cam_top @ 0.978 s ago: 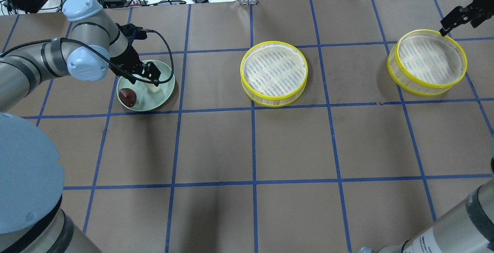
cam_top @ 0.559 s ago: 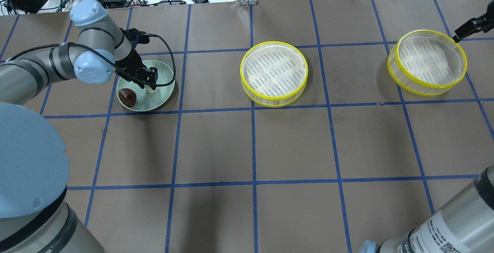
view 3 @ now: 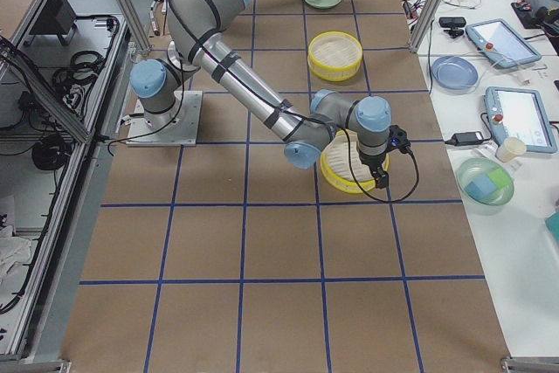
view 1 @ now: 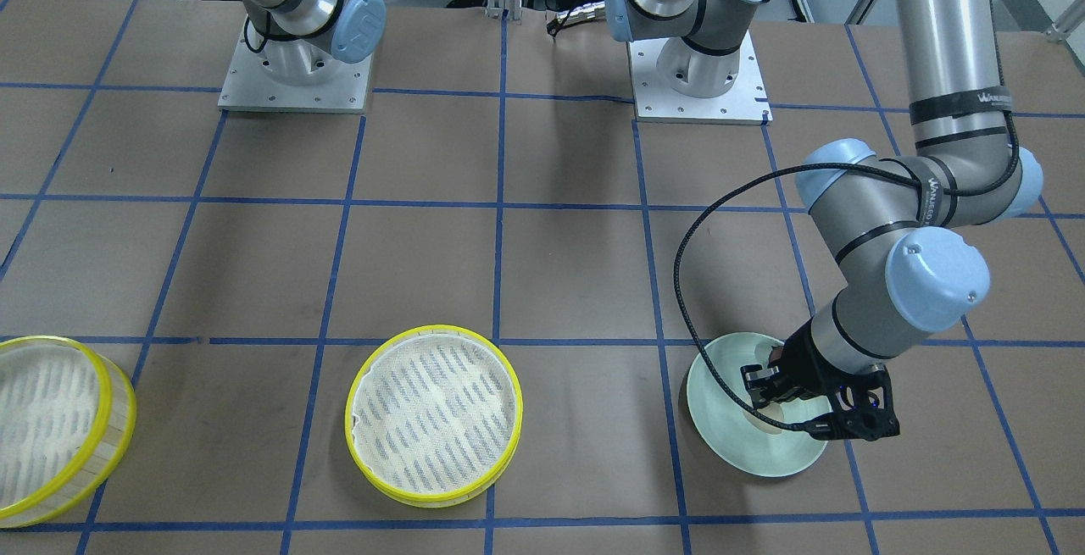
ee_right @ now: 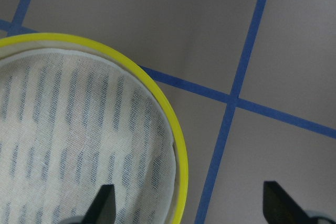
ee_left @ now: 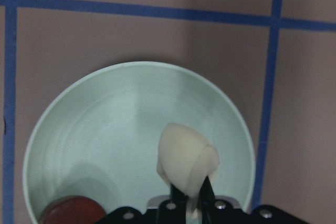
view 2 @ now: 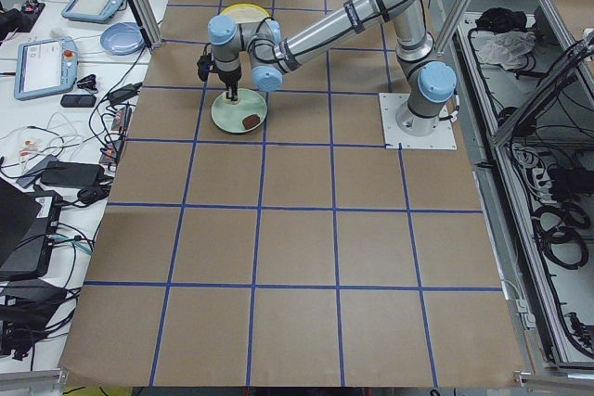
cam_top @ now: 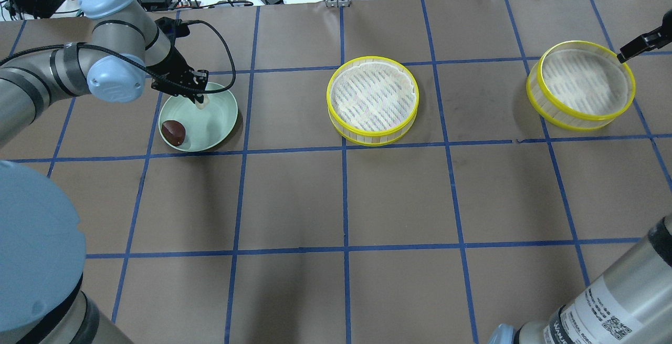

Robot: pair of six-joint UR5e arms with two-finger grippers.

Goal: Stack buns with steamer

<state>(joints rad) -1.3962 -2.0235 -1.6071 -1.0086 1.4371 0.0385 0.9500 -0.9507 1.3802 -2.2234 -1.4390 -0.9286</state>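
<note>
Lifting the cream-white bun (ee_left: 185, 158) clear of the green plate (cam_top: 223, 123), the left gripper (cam_top: 200, 101), jaws clamped on it, leaves the reddish-brown bun (cam_top: 174, 132) behind, so transfer rightward to the middle steamer tray (cam_top: 336, 107) should follow; right gripper (ee_right: 191, 203), jaws apart, hovers by the right steamer tray (cam_top: 577, 115)

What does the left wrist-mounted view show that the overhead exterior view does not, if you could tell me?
Only the left wrist view shows, close up, the cream-white bun pinched at its lower end by the left gripper, over the pale green plate. Only the overhead view shows the central steamer tray, the right-hand steamer tray and the whole reddish-brown bun. Both show the plate, the held bun and at least part of the reddish-brown bun.
</note>
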